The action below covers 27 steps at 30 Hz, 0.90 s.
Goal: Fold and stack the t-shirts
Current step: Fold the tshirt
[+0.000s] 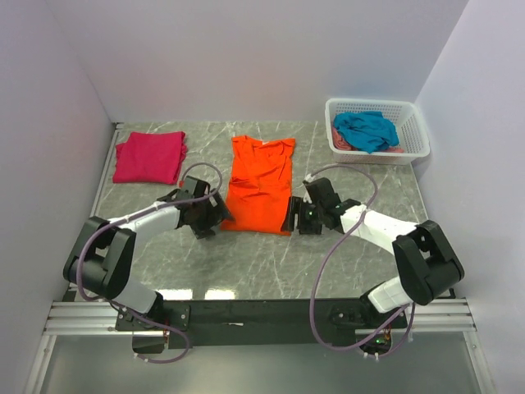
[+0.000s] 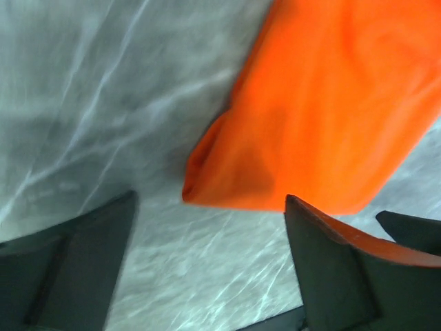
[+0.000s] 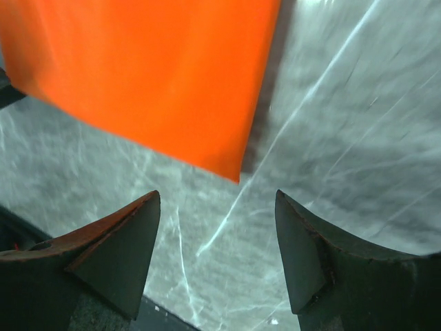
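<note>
A bright orange t-shirt (image 1: 260, 185) lies flat on the table, folded into a long strip. My left gripper (image 1: 215, 215) stands open just off its near left corner (image 2: 207, 186), holding nothing. At the near right corner (image 3: 231, 169), my right gripper (image 1: 297, 218) is open too, with only bare table between its fingers. A folded magenta-pink t-shirt (image 1: 149, 156) rests at the back left. A teal-blue t-shirt (image 1: 366, 130) sits crumpled in the white basket (image 1: 417, 131).
The basket stands at the back right against the wall, with some pink cloth (image 1: 343, 143) under the teal shirt. White walls close in the grey marbled table (image 1: 271, 271) on three sides. The arms' cables loop above the table beside both grippers.
</note>
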Motion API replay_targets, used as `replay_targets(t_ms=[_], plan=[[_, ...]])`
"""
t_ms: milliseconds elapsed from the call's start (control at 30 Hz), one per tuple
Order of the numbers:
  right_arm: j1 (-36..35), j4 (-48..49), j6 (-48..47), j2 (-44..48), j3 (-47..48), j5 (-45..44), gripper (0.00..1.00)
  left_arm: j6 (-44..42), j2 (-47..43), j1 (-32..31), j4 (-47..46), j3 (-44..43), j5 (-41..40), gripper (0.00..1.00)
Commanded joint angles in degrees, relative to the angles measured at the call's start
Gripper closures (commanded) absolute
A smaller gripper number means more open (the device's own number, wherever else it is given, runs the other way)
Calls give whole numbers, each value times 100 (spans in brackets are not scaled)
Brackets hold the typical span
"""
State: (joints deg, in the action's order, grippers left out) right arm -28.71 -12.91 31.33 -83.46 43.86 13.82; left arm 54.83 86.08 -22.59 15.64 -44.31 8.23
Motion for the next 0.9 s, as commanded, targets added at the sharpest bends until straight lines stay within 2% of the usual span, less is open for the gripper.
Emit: replay_targets(t_ms=[0, 67, 100, 233, 300, 367, 467, 533, 633, 700, 733, 800, 867], plan=[[-117, 578, 277, -20, -140, 235, 27, 63, -22, -26, -517, 195, 153, 17], [-188, 605, 330, -126, -132, 226, 29, 63, 40, -26, -509, 213, 161, 29], [-222, 631, 330, -231, -132, 226, 30, 46, 110, -35, -500, 213, 196, 40], [-311, 631, 470, -372, -140, 24, 33, 54, 233, -35, -606, 300, 118, 53], [-363, 623, 531, -399, -184, -73, 35, 19, 382, -35, -623, 266, 187, 64], [-381, 649, 567, -416, -237, -108, 35, -7, 505, -35, -693, 274, 258, 66], [-399, 649, 593, -478, -255, -204, 36, 45, 681, -35, -694, 248, 170, 77], [-399, 736, 628, -505, -298, -214, 37, 63, 760, -35, -755, 213, 214, 98], [-407, 860, 629, -610, -334, -266, 42, 63, 866, -35, -746, 186, 126, 99], [-407, 825, 620, -750, -255, -345, 56, 81, 814, -35, -729, 239, 21, 99], [-416, 860, 637, -777, -255, -380, 68, 81, 779, -44, -729, 265, -5, 99], [-425, 991, 655, -803, -325, -354, 76, 107, 612, -53, -764, 414, -137, 99], [-442, 1036, 681, -786, -404, -319, 92, 160, 437, -79, -817, 589, -234, 99]])
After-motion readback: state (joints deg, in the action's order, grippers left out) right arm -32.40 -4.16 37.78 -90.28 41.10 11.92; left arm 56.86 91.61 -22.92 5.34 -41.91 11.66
